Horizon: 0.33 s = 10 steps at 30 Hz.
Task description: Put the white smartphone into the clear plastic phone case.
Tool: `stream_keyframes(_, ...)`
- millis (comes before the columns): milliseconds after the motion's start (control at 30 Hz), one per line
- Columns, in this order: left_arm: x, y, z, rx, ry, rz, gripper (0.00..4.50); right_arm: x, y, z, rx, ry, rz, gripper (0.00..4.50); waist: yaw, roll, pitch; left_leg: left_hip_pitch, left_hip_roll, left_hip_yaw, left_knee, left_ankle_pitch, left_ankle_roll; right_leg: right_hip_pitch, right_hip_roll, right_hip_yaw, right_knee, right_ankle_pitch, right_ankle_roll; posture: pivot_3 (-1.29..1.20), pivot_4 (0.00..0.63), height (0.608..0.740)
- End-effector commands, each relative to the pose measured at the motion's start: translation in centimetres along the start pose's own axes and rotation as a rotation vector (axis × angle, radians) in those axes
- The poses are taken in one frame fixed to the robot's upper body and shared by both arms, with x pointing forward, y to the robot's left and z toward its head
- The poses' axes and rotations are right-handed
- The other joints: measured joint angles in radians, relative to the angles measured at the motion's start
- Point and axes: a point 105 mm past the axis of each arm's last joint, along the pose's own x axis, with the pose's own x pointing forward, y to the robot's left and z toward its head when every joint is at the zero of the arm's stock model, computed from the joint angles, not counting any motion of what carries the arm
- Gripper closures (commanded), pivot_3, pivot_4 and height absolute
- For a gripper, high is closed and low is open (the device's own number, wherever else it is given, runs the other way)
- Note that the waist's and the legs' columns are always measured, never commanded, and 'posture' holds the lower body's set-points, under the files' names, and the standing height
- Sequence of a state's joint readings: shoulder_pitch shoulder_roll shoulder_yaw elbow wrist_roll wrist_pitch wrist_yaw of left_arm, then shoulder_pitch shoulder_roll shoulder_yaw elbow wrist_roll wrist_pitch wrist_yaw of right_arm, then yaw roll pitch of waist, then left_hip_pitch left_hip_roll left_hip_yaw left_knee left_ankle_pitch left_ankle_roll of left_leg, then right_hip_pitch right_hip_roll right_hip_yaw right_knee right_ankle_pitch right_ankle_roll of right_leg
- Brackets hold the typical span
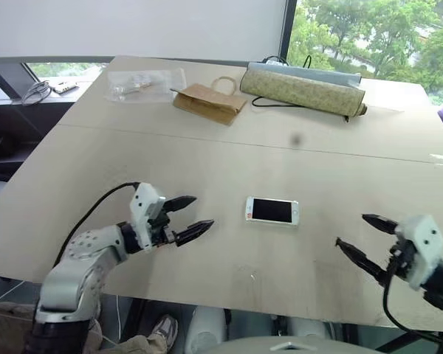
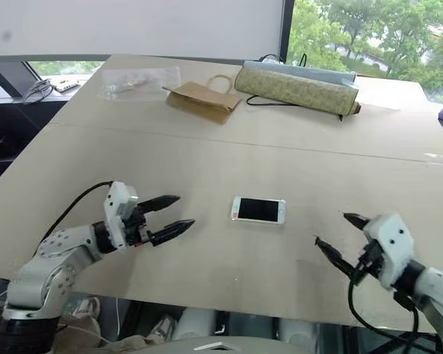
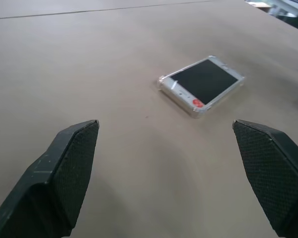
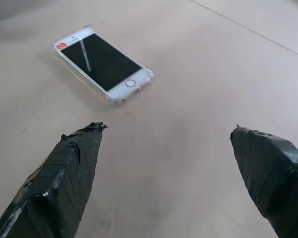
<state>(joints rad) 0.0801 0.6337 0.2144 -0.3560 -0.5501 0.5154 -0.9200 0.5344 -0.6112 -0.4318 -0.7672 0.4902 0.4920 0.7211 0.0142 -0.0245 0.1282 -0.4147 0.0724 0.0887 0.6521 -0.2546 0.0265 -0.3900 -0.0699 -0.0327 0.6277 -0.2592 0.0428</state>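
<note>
While the white smartphone point(image 1: 272, 211) lies flat and screen up on the table point(image 1: 229, 147), seated inside the clear plastic phone case point(image 4: 114, 97) whose glossy rim shows around its edges, both arms hang off to either side of it. To its left, the left gripper point(image 1: 193, 217) points in toward the phone, fingers spread wide and holding nothing. To its right, the right gripper point(image 1: 358, 234) mirrors that pose, angled inward and slightly down, fingers likewise parted and empty. Neither touches the phone.
</note>
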Motion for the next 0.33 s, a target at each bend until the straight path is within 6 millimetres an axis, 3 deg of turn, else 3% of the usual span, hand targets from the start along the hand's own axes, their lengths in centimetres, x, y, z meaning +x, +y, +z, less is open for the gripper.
stream_keyframes(33, -0.73, -0.2, 1.4, 0.047, -0.031, 0.029, 0.05, -1.27, -0.1, 1.08, -0.036, -0.045, -0.034, 0.01, 0.0, 0.0, 0.0, 0.0, 0.0, 0.0, 0.0, 0.0, 0.0, 0.0, 0.0, 0.0, 0.0, 0.0, 0.0, 0.0, 0.15, 0.74)
stream_keyframes(333, -1.36, -0.21, 1.66, 0.054, -0.01, 0.062, 0.05, -2.23, 0.02, 0.75, -0.038, -0.029, -0.05, 0.01, 0.001, 0.0, 0.0, 0.0, 0.0, 0.0, 0.0, 0.0, 0.0, 0.0, 0.0, 0.0, 0.0, 0.0, 0.0, 0.0, 0.15, 0.74)
